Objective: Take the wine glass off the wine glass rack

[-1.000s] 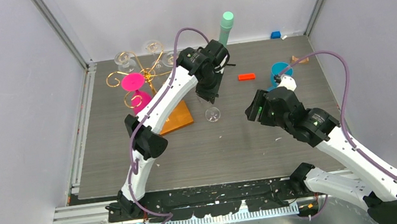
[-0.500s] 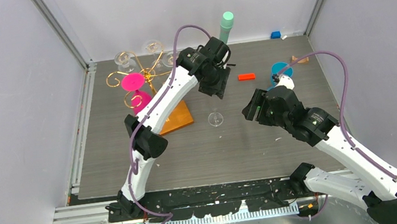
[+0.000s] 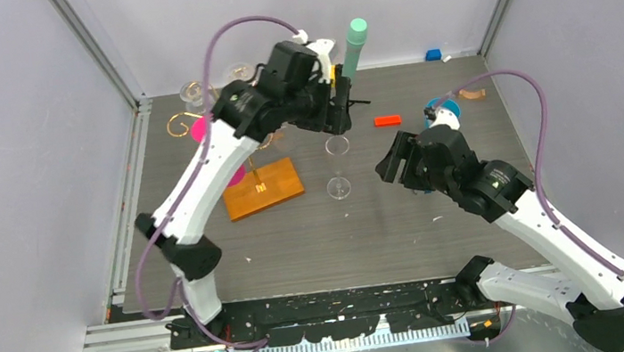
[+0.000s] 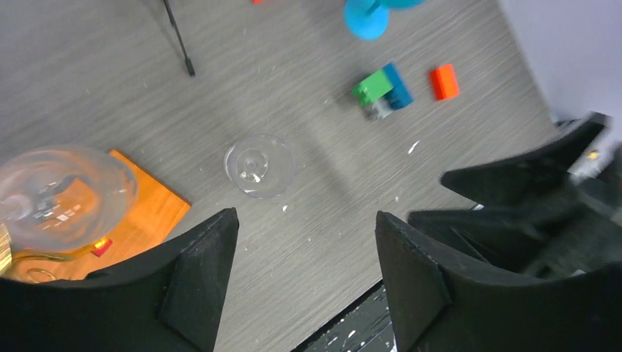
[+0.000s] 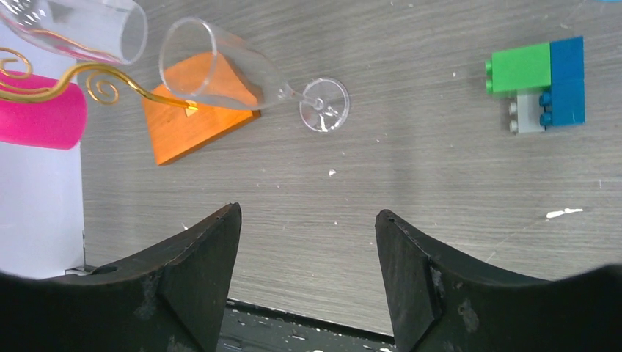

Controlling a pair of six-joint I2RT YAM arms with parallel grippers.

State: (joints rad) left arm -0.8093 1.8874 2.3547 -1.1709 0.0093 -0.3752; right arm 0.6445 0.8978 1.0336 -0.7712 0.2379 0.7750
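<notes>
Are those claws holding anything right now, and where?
Nothing is held. The left gripper and right gripper are open and empty; the wine glass stands free on the table.

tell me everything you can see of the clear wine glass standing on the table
The wine glass is clear and colourless, glass or plastic by its look, with a tall bowl, a thin stem and a flat round foot. It looks empty and stands upright, foot flat on the grey wood-grain table, just right of the rack's orange-brown wooden base and apart from it. Nothing else touches it: the left gripper hangs open above it, and the right gripper is open, off to its right.
</notes>
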